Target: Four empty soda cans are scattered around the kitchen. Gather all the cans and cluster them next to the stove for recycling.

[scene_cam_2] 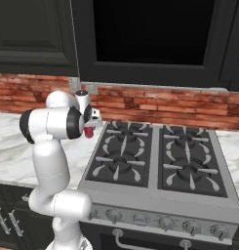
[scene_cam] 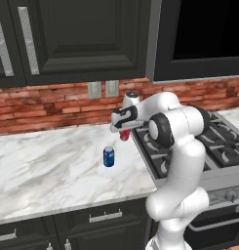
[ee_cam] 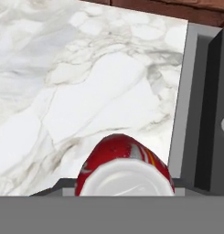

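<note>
Jaws clamped on red can (scene_cam: 124, 135) at frame centre, held above desk (scene_cam: 48, 156) just left of stove (scene_cam: 223, 146), apparently for setting down near blue can (scene_cam: 109, 156) already standing lower left, clustering for recycling.

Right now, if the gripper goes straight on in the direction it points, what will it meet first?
Probably the bare marble counter, just left of the stove. The gripper points down, holding a red can, which would touch first; the height above the counter is unclear.
</note>
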